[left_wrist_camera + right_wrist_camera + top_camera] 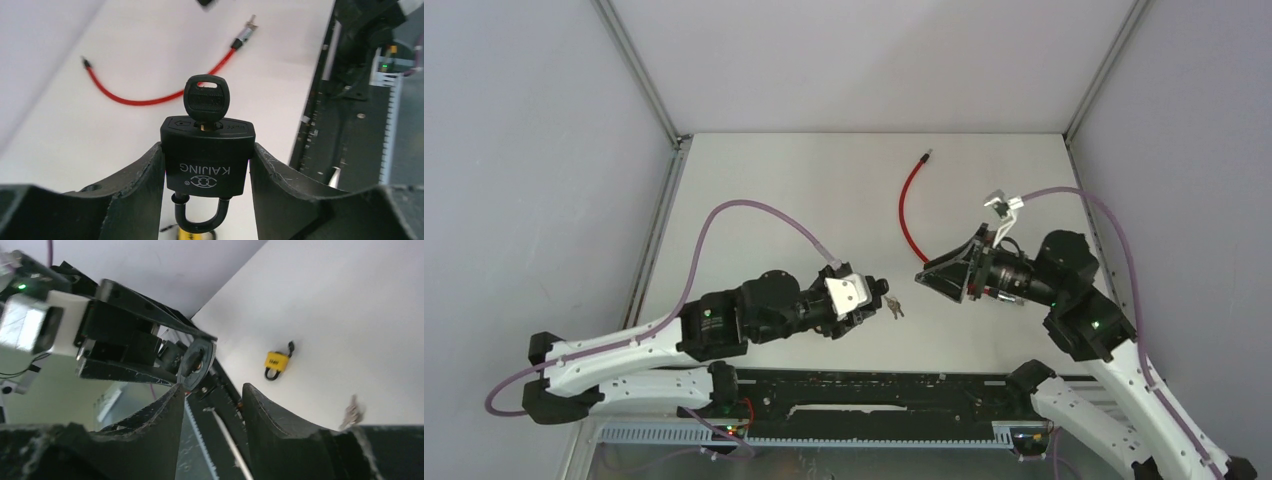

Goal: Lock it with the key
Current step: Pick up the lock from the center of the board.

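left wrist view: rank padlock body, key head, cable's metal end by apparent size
1. padlock body
2. key head
3. cable's metal end; it sits farther from the camera, so true size unsure

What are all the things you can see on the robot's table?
black padlock: 1, black, clamped upside down in the left gripper
key: 1, black head, stuck in the black padlock's keyhole
red cable: 1, red with metal ends, lying curved on the far part of the table
yellow padlock: 1, yellow with a black shackle, lying on the table near the left gripper
spare keys: a small bunch, silvery, on the table beside the left gripper
table: 1, white, under everything
left gripper: 1, black, shut on the black padlock
right gripper: 1, black, open and empty, facing the key
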Controlling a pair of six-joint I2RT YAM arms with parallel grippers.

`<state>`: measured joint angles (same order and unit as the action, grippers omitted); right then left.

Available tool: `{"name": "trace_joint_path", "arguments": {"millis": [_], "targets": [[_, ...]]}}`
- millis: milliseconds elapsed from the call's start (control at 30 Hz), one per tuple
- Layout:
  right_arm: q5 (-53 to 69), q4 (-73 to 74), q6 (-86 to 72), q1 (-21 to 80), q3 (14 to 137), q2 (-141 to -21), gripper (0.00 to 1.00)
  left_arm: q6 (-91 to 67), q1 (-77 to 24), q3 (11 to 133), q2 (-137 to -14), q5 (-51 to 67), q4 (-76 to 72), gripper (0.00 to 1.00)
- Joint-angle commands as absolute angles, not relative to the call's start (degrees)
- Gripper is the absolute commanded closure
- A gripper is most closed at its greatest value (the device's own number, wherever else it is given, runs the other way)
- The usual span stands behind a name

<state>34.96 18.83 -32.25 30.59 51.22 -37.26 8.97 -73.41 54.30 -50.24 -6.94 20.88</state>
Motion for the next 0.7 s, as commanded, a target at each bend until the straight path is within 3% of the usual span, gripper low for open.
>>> {"name": "trace_joint_path", "arguments": {"millis": [0,233,667], "targets": [[27.51,21.99,-39.82,38.27,54.06,-39.4,0.49,20.59,-76.45,54.11,-49.43,-18.64,9.0,1.0],[17.5,22.4,-40.18,47.85,55.02,-42.28,0.39,24.5,-78.14,55.46,-52.96,-17.8,10.66,1.0],[6.41,25.93,-37.42,51.46,55.81,-46.05,0.33,24.63,-79.8,56.81,-55.94,-17.04,10.23,1.0]]}}
